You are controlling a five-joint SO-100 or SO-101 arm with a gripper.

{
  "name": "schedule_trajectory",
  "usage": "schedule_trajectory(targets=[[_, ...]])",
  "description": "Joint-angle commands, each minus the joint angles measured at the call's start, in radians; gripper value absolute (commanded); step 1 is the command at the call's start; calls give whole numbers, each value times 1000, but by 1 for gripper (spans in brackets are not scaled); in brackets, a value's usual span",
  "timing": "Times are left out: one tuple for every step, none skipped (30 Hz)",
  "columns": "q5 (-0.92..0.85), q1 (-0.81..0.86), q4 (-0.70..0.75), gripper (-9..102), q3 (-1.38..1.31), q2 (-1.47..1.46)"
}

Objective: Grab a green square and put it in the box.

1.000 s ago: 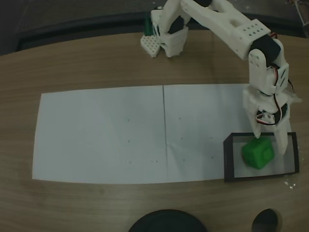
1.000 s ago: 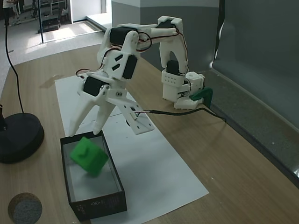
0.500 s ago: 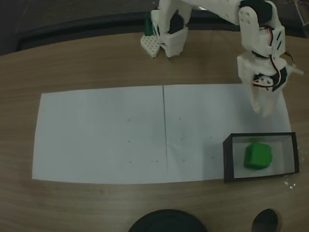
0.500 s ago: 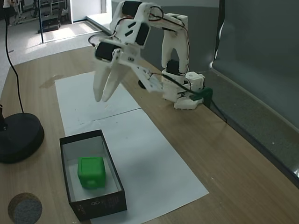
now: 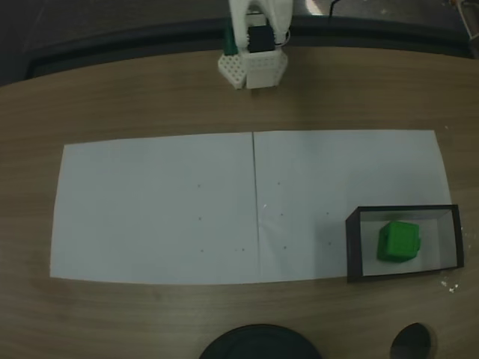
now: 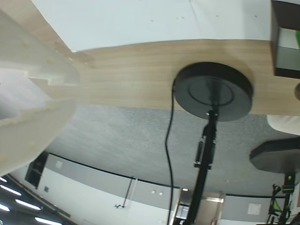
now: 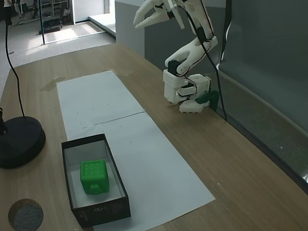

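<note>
Inside the box (image 7: 119,192), on its white floor, sits the green cube (image 7: 94,176), upright with a round raised mark on the side facing one fixed camera. From the other fixed view the cube (image 5: 398,241) lies near the middle of the box (image 5: 352,247), clear of the walls. The box rests at the corner of a white paper sheet (image 5: 165,209) spread on the wooden table (image 5: 112,97). The arm is folded up over its base (image 7: 185,94) at the table's far edge, well apart from the box. Its gripper (image 7: 147,15) is raised high, fingers closed and holding nothing. In the wrist view a pale finger (image 6: 33,98) fills the left side, blurred, and a round black stand base (image 6: 213,91) sits on the table, with a corner of the box (image 6: 283,37) at the right edge.
</note>
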Motion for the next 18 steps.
schedule_trajectory(targets=[[-38,75,-49,0,201,244],[-60,106,-64,0,261,301],[-75,140,-83,0,321,360],[-84,173,-103,0,376,419],[-91,207,-118,0,426,471],[-91,230,-126,0,474,523],[-91,244,-129,0,520,571],[-92,253,-132,0,565,612],[-94,253,-133,0,600,652],[-94,252,-133,0,626,684],[-94,252,-135,0,638,699],[-94,252,-141,0,641,698],[-92,250,-149,0,646,690],[-92,250,-160,0,655,686],[-92,250,-170,0,669,678],[-92,250,-186,0,689,678],[-92,252,-206,0,710,683],[-92,252,-229,0,738,687]])
